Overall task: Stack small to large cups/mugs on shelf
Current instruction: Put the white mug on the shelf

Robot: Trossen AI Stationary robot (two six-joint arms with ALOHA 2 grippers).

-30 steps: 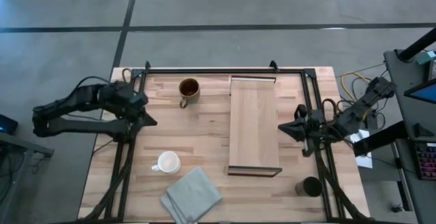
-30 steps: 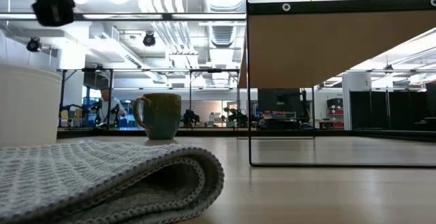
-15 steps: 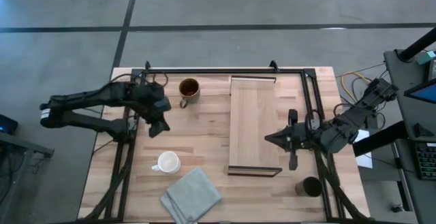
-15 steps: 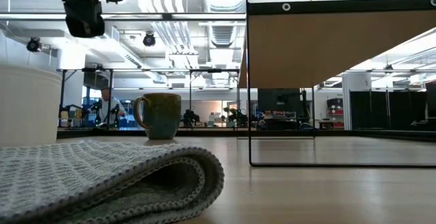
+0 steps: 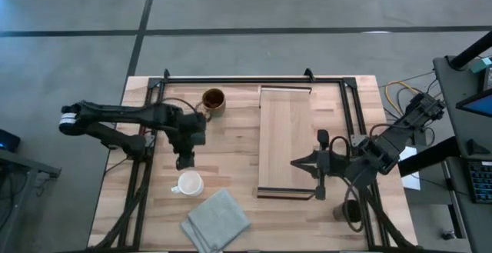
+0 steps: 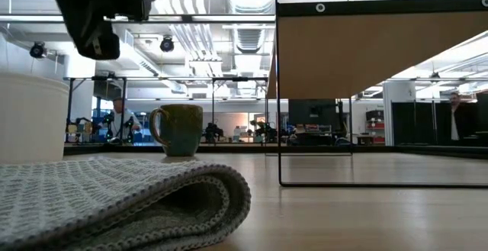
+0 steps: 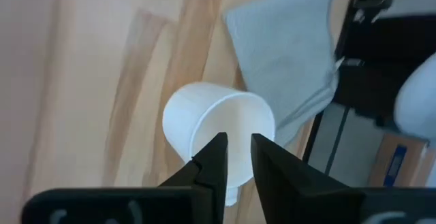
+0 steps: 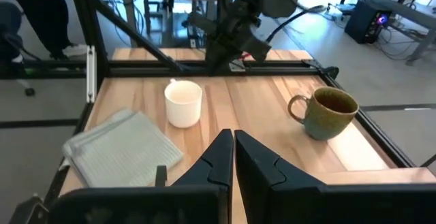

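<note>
1. High view is showing the left gripper (image 5: 184,161) hanging just above the white mug (image 5: 189,183), its jaws narrowly parted and holding nothing.
2. Left wrist view is looking down into that mug (image 7: 219,137), standing upright with its mouth up, smooth and round, beside the folded grey cloth (image 7: 286,54) of woven texture.
3. The olive-brown mug (image 5: 213,101) is standing upright near the far edge of the worktop (image 5: 231,141), handle toward the left arm.
4. The dark cup (image 5: 347,211) is sitting at the near right corner.
5. The shelf (image 5: 286,141), a pale-wood board, is running lengthwise from far edge to near.
6. The right gripper (image 5: 294,163) is hovering over the shelf's near end, jaws pressed together, empty.
</note>
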